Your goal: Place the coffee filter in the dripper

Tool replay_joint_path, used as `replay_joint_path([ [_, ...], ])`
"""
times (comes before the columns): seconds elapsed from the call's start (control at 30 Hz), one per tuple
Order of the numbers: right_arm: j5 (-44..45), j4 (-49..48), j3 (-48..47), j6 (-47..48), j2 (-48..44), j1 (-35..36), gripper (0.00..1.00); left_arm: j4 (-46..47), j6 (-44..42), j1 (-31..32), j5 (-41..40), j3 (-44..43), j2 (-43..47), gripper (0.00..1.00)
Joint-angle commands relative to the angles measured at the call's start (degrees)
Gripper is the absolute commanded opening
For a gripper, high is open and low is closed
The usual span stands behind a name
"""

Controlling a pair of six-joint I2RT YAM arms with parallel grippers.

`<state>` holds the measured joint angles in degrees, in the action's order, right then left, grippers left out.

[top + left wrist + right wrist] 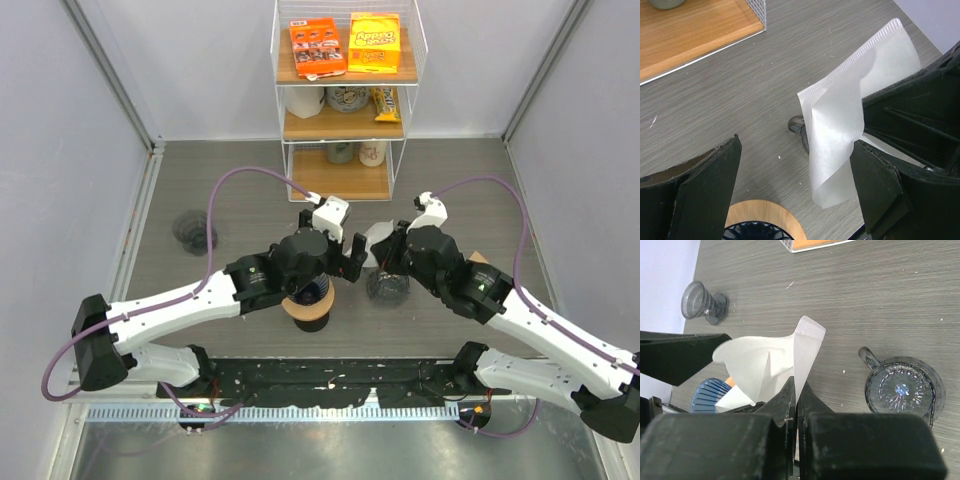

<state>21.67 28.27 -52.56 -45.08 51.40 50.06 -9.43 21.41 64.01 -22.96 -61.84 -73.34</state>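
Wood-collared dripper (308, 308) sits nearest, under the left gripper (790, 170), whose jaws gape empty beside the coffee filter (840, 110). The right gripper (796, 392) pinches that filter aloft, clamped tight. Left should nip one ply, spreading the cone before lowering.

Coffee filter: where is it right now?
Top view, centre: the coffee filter is pinched in the right gripper, beside the open left gripper.
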Motion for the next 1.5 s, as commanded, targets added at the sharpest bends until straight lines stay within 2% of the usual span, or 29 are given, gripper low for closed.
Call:
replay_joint_path([
  [0.0, -1.2, -3.1, -0.2, 3.6, 0.4, 0.0, 0.05, 4.9, 1.6, 0.0, -3.8, 0.0, 1.9, 0.95],
  [0.27, -1.1, -2.0, 0.2, 7.1, 0.5, -0.1, 0.05, 2.5, 0.8, 0.1, -7.3, -0.7, 1.9, 0.95],
  [0.47, -3.7, -4.3, 1.0, 9.7, 0.3, 0.0, 0.05, 2.1, 0.5, 0.1, -6.0, -1.8, 1.1, 0.93],
  [0.8, -4.5, -5.8, 0.9, 11.5, -0.2, 0.5, 0.05, -0.4, 0.0, 0.2, -5.3, -6.7, -3.6, 0.81],
  [1.07, -2.3, -4.1, 0.4, 10.7, -0.6, 0.5, 0.05, -2.5, -0.8, 0.2, -6.2, -9.3, -6.5, 0.51],
  [1.27, 1.6, -0.3, 0.1, 7.6, -0.9, 0.4, 0.05, -3.0, -1.0, 0.2, -9.0, -8.9, -5.4, 0.21],
  [1.3, 2.1, 0.5, -0.3, 7.3, -0.8, 0.5, 0.05, -3.0, -1.5, 0.2, -9.5, -8.6, -5.1, 0.17],
  [1.47, 3.2, 3.1, -0.9, 7.0, -0.4, 0.4, 0.05, -3.2, -2.0, 0.2, -10.9, -7.9, -4.0, 0.14],
])
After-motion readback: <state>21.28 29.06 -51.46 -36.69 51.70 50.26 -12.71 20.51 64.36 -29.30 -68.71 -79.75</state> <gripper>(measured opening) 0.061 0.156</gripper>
